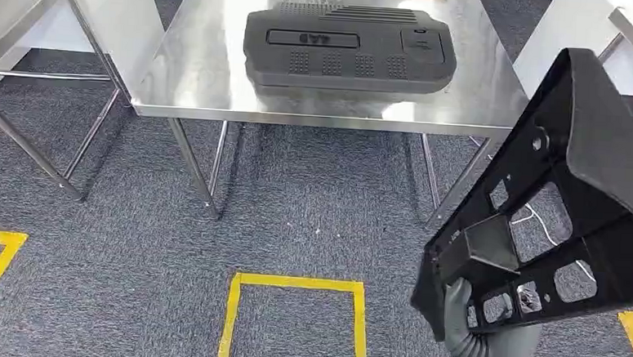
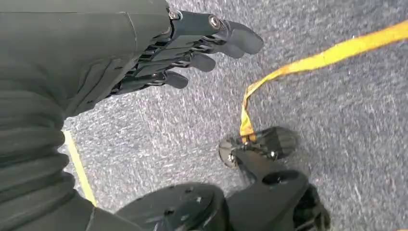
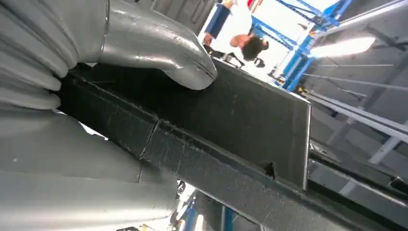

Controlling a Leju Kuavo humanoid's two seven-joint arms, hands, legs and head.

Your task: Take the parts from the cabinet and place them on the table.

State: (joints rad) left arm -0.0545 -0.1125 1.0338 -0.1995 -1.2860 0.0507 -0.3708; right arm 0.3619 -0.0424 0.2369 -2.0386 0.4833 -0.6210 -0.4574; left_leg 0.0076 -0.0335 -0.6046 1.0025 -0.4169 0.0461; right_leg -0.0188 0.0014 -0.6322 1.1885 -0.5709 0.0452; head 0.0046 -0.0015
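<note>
Grey carpet (image 1: 129, 250) marked with yellow tape squares (image 1: 295, 282) spreads under a steel table (image 1: 196, 74), which stands ahead of the robot and well apart from its hands, already bearing one flat black moulded part (image 1: 349, 45) laid broadside. Nearer, off to the side of that table, the right hand (image 1: 463, 310) grips a big black frame part (image 1: 557, 199) by its lower corner, thumb (image 3: 159, 50) pressed over one face, probably so the panel clears the legs while carried. Its long axis climbs steeply up and outward from the hand, cut-outs facing the table. The left hand (image 2: 192, 48) hangs over the carpet, fingers loosely spread, holding nothing.
</note>
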